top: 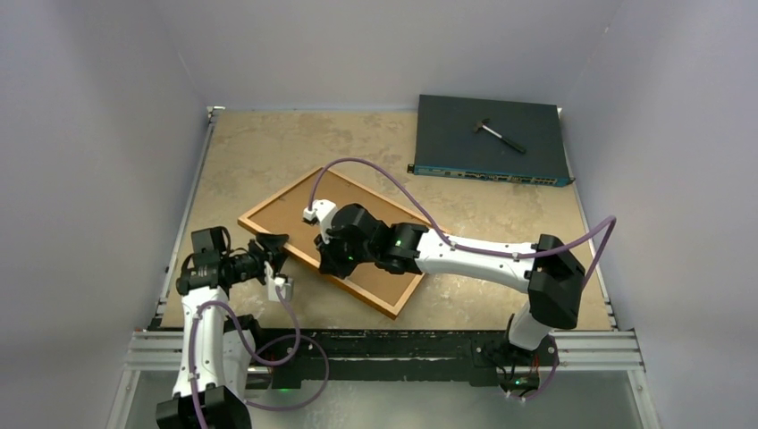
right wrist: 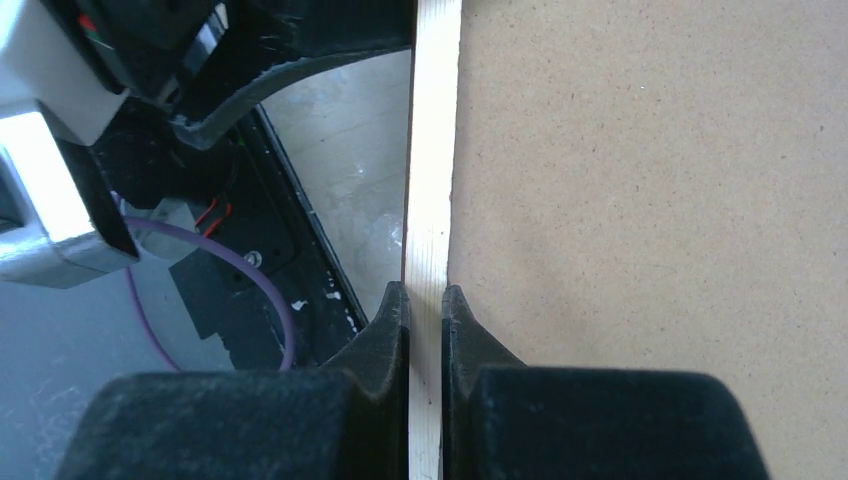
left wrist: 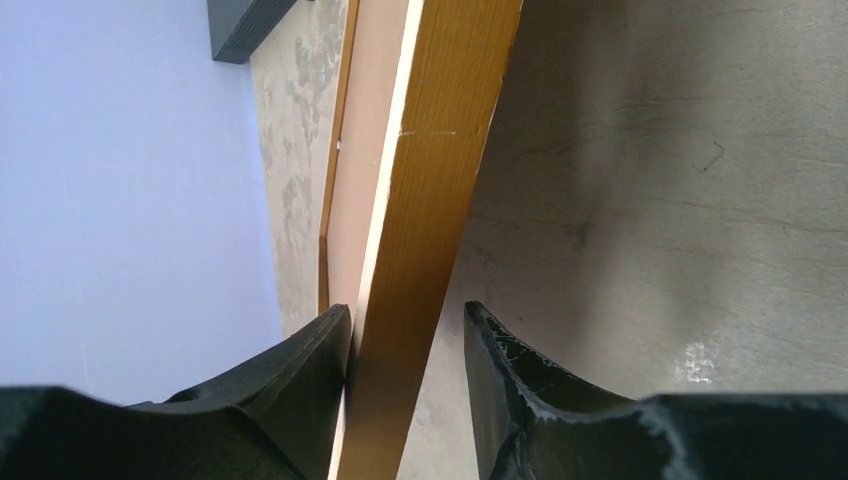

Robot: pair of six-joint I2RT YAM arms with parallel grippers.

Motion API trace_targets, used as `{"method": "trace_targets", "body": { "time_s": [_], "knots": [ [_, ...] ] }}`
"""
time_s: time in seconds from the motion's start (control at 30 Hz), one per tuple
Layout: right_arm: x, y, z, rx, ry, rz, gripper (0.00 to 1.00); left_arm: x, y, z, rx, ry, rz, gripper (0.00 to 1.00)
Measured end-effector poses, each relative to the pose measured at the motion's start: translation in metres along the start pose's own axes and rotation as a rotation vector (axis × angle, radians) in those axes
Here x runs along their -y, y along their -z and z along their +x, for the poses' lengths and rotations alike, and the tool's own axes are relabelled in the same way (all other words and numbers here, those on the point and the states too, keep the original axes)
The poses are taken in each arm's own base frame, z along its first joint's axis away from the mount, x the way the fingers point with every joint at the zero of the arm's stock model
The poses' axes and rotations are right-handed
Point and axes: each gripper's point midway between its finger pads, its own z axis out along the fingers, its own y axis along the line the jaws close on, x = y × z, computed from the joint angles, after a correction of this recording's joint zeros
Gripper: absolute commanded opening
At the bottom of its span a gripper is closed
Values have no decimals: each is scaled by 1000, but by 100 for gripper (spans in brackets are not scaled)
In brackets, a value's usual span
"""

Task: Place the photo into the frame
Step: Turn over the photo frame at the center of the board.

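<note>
top view: the frame (top: 390,309) is held back-up and skewed, its near side raised off the bench (top: 268,143), with its brown backing board (top: 295,210) filling the opening. the right end effector (top: 326,261) is at the near-left rail, and the left end effector (top: 273,247) sits just beside the left corner. the photo shows in no view, so i cannot tell whether it is under the board.

left wrist: the left end effector (left wrist: 405,312) straddles the frame (left wrist: 440,180) at its orange rail, set at a middling width. one finger (left wrist: 300,370) touches the inner side and the other (left wrist: 510,370) stands apart from the outer face, so nothing is gripped here yet. to do this well, i judge it should close squarely until both pads meet wood. the rail should sit well down between the fingers rather than at the tips, and the frame should not be shoved sideways against the other arm's hold.

right wrist: the right end effector (right wrist: 425,295) is pinched narrow on the pale thin edge of the frame (right wrist: 432,150), just beside the backing board (right wrist: 650,200). this grip is the anchor — it should hold firm and not twist until the left side has its purchase. after that, both arms ought to move together and level, lest the thin rail bend or the board slip out.
</note>
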Motion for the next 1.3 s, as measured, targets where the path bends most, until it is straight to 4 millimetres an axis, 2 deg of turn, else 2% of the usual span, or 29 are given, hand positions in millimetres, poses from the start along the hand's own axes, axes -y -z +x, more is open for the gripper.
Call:
{"method": "trace_targets", "body": {
  "time_s": [0.07,0.13,0.27,0.3,0.4,0.57,0.7,0.8,0.93,1.03,1.17,1.3],
  "knots": [
    [-3,2,-3,-1,1,-14,2,-2,-1,0,5,-10,-5,33],
    [-5,3,-4,-4,4,-20,17,-5,-1,-1,10,-21,-13,27],
    [-2,5,-7,0,9,-14,30,-11,-1,0,9,-49,-26,15],
    [-1,6,-9,5,13,-11,36,-12,-1,-1,10,-55,-30,11],
    [1,15,-21,41,32,-2,68,-14,-1,-1,9,-68,-36,2],
    [0,47,-65,162,115,30,98,-18,1,-3,5,-83,-43,0],
    [-1,73,-81,220,237,62,99,-30,6,-5,1,-98,-51,0],
    [-10,83,-74,227,368,93,99,-44,11,-7,-1,-107,-56,0],
    [-15,78,-42,165,510,118,99,-56,17,-9,-11,-112,-54,0],
    [-8,73,-24,112,583,139,98,-60,20,-9,-20,-104,-44,0],
    [4,75,-28,111,636,208,94,-58,20,-10,-21,-90,-35,0],
    [21,69,-33,99,686,304,90,-58,21,-10,-20,-89,-34,0]
  ]
}}
